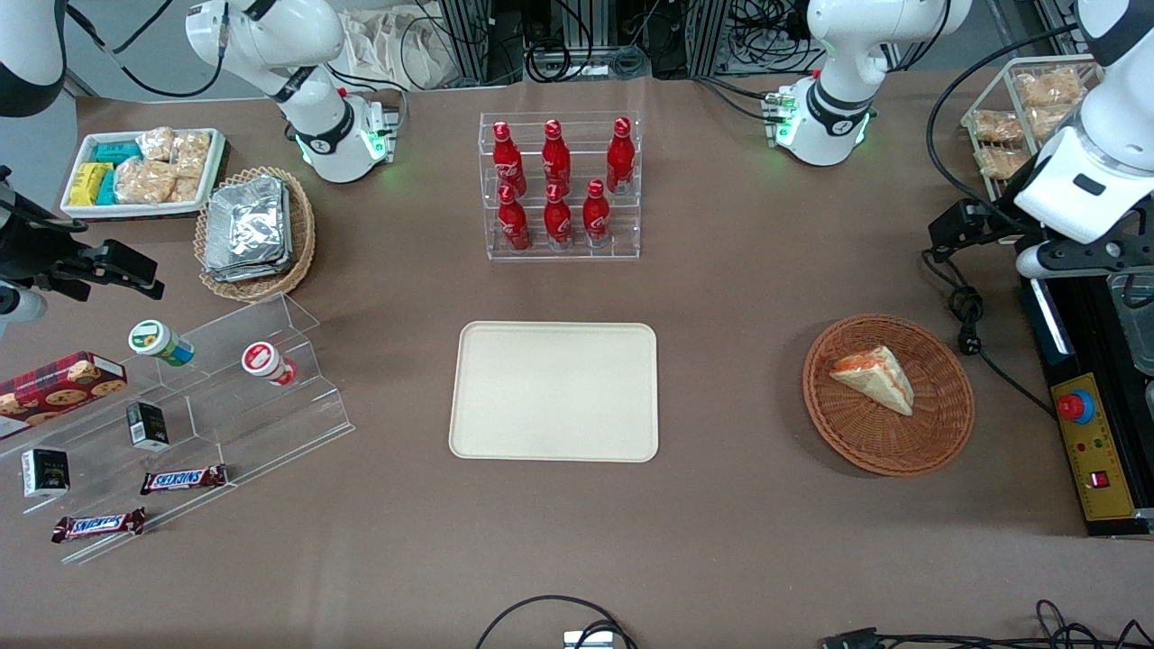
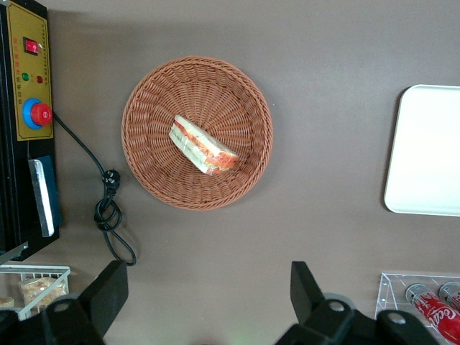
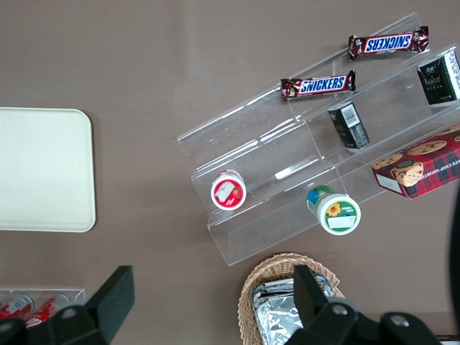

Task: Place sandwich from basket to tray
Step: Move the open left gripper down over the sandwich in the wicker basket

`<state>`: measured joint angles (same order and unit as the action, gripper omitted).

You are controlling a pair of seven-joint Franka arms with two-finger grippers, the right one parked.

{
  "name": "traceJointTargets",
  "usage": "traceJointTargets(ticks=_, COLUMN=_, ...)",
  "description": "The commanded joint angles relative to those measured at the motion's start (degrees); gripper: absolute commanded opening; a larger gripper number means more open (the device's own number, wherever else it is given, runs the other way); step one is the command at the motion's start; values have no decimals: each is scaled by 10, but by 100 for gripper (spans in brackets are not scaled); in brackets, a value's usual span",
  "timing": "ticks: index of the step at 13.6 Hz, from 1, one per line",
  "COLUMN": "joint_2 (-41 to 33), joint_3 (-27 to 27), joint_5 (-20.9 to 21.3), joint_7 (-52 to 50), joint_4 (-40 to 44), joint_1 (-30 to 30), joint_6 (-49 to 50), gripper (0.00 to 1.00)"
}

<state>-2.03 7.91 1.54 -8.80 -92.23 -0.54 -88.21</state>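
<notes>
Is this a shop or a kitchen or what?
Probably a robot lab set up like a pretend snack shop. Red bottles stand in a clear rack, a sandwich lies in a basket, and cables trail across the table. The robot's open hand hangs above the table beside the basket.

I am showing glossy white rounded arm shells with black joint bands, a green light glowing at my base, black cables trailing from my wrist, and my gripper (image 2: 205, 305) is wearing two matte black wedge-shaped fingers (image 2: 106, 291) with round screw holes.
</notes>
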Motion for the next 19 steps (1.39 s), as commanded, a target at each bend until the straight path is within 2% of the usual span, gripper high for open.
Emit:
traceJointTargets(ticks=1, joint_2=3, joint_3=-5, joint_5=-7, joint_7=-12, joint_4=9, joint_1=9, joint_6=5, gripper=100)
traceJointTargets(ticks=8, joint_2=13, joint_3=-11, joint_5=-5, joint_7=-59, joint_4=-17, joint_1=-12, joint_6=-6, gripper=100)
traceJointTargets(ticks=11, joint_2=19, joint_3=-11, joint_5=0, joint_7=-222, joint_4=-59, joint_1=-17, joint_6=-39, gripper=100)
traceJointTargets(ticks=15, joint_2=39, joint_3=-16, joint_5=7, joint_7=-427, joint_4=-152, joint_1=-17, joint_6=-171, gripper=100)
traceJointTargets(ticks=18, joint_2=91, joint_3=-24, joint_5=27, joint_7=-472, joint_4=-160, joint_1=-17, joint_6=-197, gripper=100)
traceJointTargets(ticks=19, joint_2=95, joint_3=-25, joint_5=28, joint_7=-484, joint_4=-187, joint_1=-18, joint_6=-236, gripper=100)
